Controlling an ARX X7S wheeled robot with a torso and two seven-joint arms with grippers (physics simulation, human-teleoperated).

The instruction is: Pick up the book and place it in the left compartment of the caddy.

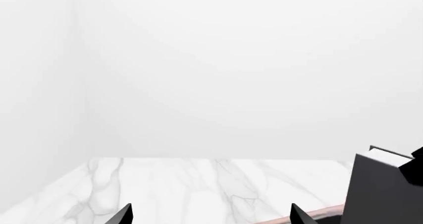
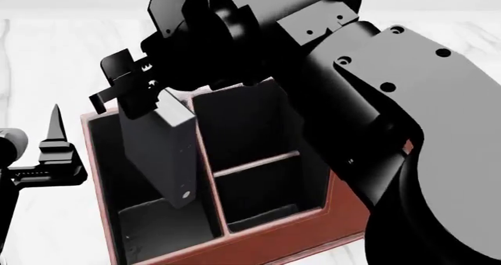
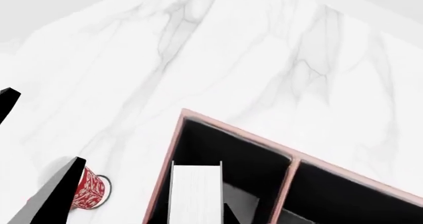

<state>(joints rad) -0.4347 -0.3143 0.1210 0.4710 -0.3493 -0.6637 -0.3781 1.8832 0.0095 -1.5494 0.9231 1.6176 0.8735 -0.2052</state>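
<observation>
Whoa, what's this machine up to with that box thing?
The robot is putting a thick black hardcover book into a reddish-brown leather-look desk caddy on a white marble table. Its right gripper is at the book's top end, and the book leans tilted inside the long, narrow left compartment, its lower end well down in the bay. The left gripper hovers beside the caddy, holding nothing. A red-and-white patterned mug stands on the table nearby.

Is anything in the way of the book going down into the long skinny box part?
Nothing visible blocks it. The book is tilted with its lower end already inside the left compartment of the caddy, and the black floor below looks bare. The right gripper is at the book's top; the left gripper is beside the caddy.
</observation>
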